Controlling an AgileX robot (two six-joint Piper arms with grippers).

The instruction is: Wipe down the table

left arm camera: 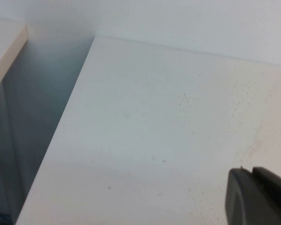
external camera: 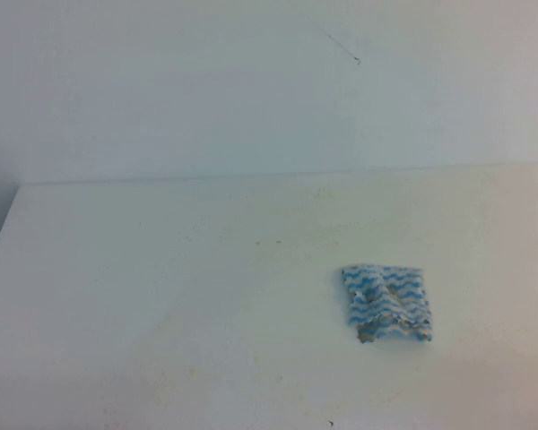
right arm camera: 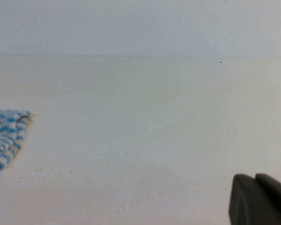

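My left hand (left arm camera: 252,171) above worktop (external camera: 161,269) near its edge, fingers together. Right hand (right arm camera: 255,177), closed too, hovers apart from striped cloth (external camera: 386,303).

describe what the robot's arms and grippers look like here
The left gripper appears only in the left wrist view's corner: two matte black, blocky, round-edged fingers pressed together, no markings or cables visible. The right gripper looks the same in the right wrist view. Neither arm shows in the high view.
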